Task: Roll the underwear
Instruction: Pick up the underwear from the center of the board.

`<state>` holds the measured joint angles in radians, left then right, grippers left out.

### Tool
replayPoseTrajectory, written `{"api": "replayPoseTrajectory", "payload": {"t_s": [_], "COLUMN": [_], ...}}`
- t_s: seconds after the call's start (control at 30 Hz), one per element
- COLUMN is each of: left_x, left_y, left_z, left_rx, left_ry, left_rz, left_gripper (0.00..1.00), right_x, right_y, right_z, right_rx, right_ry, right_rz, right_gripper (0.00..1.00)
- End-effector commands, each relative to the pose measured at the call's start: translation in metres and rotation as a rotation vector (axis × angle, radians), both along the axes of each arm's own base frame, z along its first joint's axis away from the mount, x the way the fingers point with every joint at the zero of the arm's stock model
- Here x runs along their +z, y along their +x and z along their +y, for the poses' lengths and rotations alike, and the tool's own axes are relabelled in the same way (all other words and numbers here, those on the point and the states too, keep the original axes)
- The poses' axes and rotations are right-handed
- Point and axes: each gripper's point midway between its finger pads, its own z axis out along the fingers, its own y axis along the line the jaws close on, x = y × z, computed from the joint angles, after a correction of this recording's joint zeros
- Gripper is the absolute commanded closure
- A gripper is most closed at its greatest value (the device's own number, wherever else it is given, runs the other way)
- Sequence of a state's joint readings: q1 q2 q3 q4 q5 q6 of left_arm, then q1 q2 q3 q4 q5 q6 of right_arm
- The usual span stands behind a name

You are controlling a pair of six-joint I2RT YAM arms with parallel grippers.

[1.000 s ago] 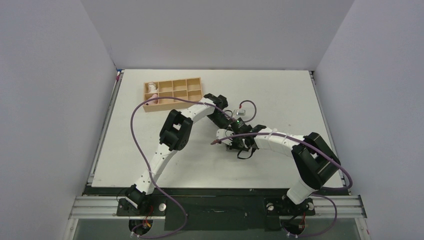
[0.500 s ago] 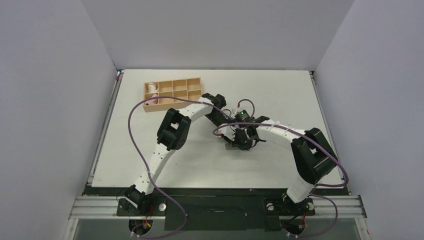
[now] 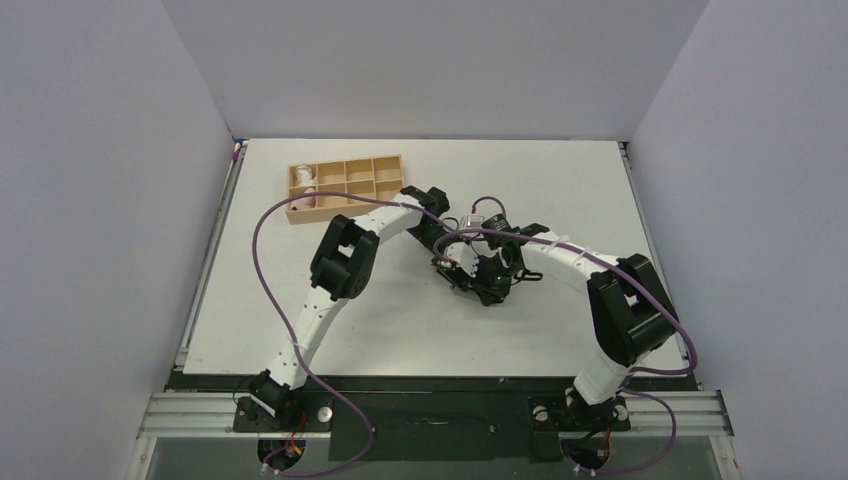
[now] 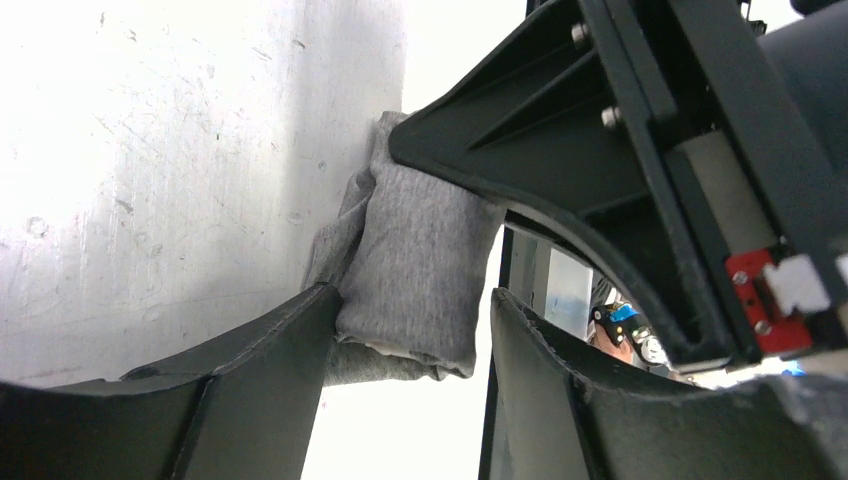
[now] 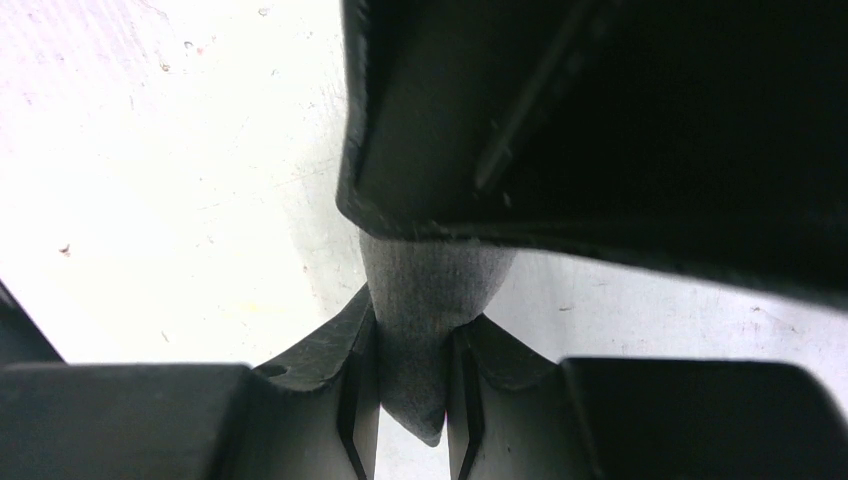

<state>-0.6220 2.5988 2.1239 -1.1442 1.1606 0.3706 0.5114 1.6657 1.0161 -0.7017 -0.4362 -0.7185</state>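
The underwear [image 4: 420, 270] is a grey fabric bundle, folded into a short thick roll, with a thin pale edge showing at its lower end. In the left wrist view my left gripper [image 4: 410, 300] is open around it: the left finger touches the roll and the right finger stands a small gap away. In the right wrist view my right gripper [image 5: 415, 320] is shut on a pinched end of the underwear [image 5: 428, 275]. In the top view both grippers meet at mid-table, left [image 3: 438, 240] and right [image 3: 470, 272], and they hide the garment.
A wooden divided tray [image 3: 380, 160] stands at the back left, with a pink cloth roll [image 3: 308, 201] and a white cloth roll [image 3: 303, 178] in its left compartments. Purple cables loop over both arms. White walls enclose the table.
My right gripper has moved only slightly, and its wrist has turned. The left arm has shifted slightly. The two grippers now overlap over the garment.
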Motion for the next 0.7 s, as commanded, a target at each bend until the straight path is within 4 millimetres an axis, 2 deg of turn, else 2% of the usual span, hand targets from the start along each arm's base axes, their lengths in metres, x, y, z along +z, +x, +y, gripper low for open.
{"api": "replayPoseTrajectory", "payload": {"t_s": [0.0, 0.23, 0.43, 0.53, 0.63, 0.67], "left_x": [-0.071, -0.059, -0.059, -0.055, -0.045, -0.035], "left_y": [0.046, 0.046, 0.039, 0.044, 0.048, 0.054], "left_z": [0.047, 0.047, 0.048, 0.051, 0.060, 0.062], "left_rx": [0.029, 0.040, 0.065, 0.096, 0.138, 0.160], "left_ry": [0.211, 0.179, 0.155, 0.144, 0.121, 0.100], "left_rz": [-0.228, -0.234, -0.223, -0.234, -0.234, -0.254], "left_gripper": [0.39, 0.35, 0.34, 0.34, 0.34, 0.34], "right_x": [0.012, 0.013, 0.011, 0.009, 0.011, 0.012], "right_y": [-0.029, -0.025, -0.023, -0.023, -0.024, -0.022], "right_z": [-0.014, -0.016, -0.011, -0.012, -0.011, -0.010], "right_rx": [-0.055, -0.097, -0.097, -0.099, -0.100, -0.104], "right_ry": [0.023, 0.067, 0.074, 0.071, 0.076, 0.083], "right_rz": [0.175, 0.237, 0.256, 0.266, 0.281, 0.281], "right_gripper": [1.00, 1.00, 1.00, 1.00, 1.00, 1.00]}}
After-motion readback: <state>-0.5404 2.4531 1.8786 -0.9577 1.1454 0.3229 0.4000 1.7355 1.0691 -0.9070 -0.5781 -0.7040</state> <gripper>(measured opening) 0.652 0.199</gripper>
